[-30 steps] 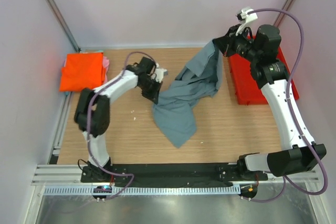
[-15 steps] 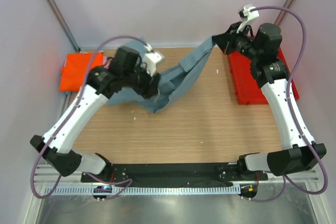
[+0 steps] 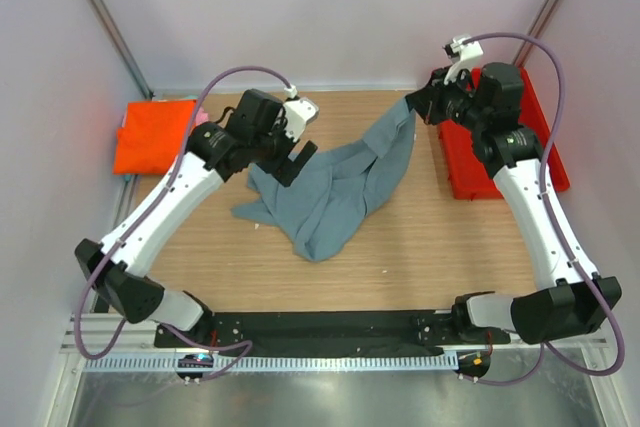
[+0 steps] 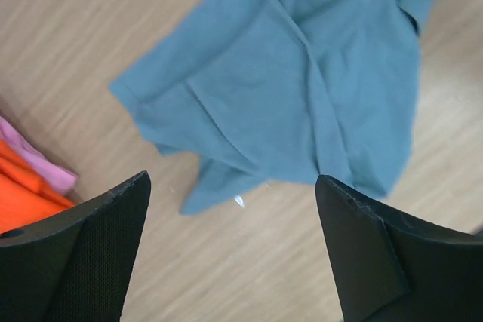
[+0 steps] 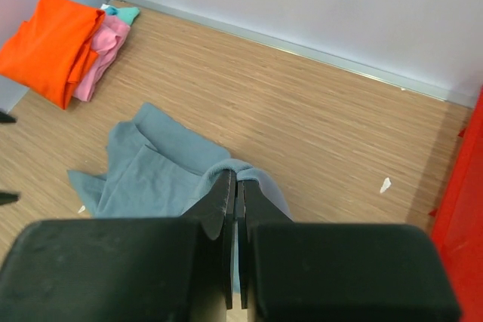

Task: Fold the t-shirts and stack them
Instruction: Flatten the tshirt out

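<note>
Since approx. half a sec ago the L gripper (image 3: 295, 160) has let go of the grey shirt (image 3: 335, 197); its jaws are now standing wide apart, hovering over the shirt's left part w/o touching it. The shirt is lying crumpled on the table (image 3: 420, 237) centre, while the R gripper (image 3: 418, 107) is clenching one edge and holding it raised beside the bin (image 3: 470, 162). The orange shirt (image 3: 150, 135) is lying on the pink shirt (image 5: 102, 47) at the far-left corner.
</note>
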`<move>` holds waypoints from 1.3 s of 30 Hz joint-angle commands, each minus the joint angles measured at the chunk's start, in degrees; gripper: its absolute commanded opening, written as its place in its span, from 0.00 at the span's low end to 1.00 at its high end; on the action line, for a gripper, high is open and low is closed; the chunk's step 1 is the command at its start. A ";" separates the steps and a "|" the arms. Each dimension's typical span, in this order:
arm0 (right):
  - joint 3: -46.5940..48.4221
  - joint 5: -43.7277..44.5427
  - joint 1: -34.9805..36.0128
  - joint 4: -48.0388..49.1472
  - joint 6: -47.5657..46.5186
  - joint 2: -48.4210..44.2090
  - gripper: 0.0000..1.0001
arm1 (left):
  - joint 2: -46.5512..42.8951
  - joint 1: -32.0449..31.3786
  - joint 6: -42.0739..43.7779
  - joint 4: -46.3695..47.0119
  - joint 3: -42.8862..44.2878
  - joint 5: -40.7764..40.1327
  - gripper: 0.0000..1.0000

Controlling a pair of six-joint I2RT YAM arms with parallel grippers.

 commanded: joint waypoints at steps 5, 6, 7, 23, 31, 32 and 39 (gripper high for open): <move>-3.05 4.06 -0.34 0.13 -1.32 -3.99 0.01 | 25.93 6.91 2.54 6.78 15.65 2.49 0.76; -3.84 3.89 -0.25 0.13 -1.05 -4.08 0.01 | 32.49 9.00 2.10 5.73 18.66 4.95 0.74; -4.20 3.88 -0.25 0.22 -0.96 -4.25 0.01 | 35.25 9.98 1.84 4.67 21.65 6.45 0.72; -7.71 2.66 -0.69 2.06 -1.05 -5.32 0.01 | 47.59 23.08 -4.23 6.76 26.45 12.53 0.68; -7.98 2.30 -0.69 2.50 -1.23 -4.70 0.01 | 42.58 27.57 -2.30 6.86 15.80 14.29 0.65; -8.15 2.30 -0.69 2.68 -1.14 -4.61 0.01 | 42.05 27.83 -2.12 7.03 14.31 14.55 0.65; -9.12 2.56 -0.78 2.77 -1.49 -4.61 0.02 | 35.81 28.89 -1.24 4.49 8.07 18.50 0.62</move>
